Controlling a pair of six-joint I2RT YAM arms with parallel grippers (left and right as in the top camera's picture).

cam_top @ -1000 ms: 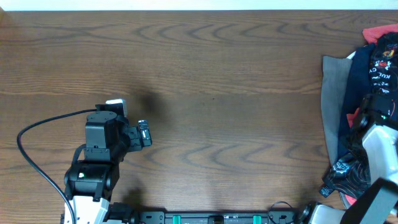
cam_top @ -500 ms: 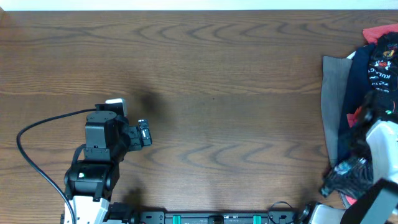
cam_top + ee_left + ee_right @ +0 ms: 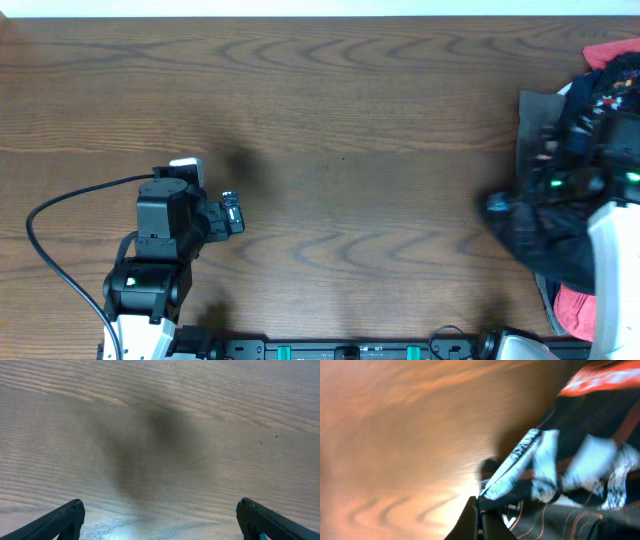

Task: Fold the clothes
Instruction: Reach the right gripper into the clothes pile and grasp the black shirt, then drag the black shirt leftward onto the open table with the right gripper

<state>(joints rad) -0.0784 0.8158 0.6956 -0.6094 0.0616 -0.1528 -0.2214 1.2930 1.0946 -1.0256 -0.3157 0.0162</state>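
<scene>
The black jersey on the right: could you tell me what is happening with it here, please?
The right gripper is shut on the black jersey at the right edge of the table, by a heap with a red garment and a grey garment. The left gripper hangs open over bare wood, holding nothing. The jersey is not yet folded.

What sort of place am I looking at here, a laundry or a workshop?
Likely a robot test bench: a left arm and a right arm stand at the edge of a wooden table, the right holding a black jersey beside a heap of clothes.
</scene>
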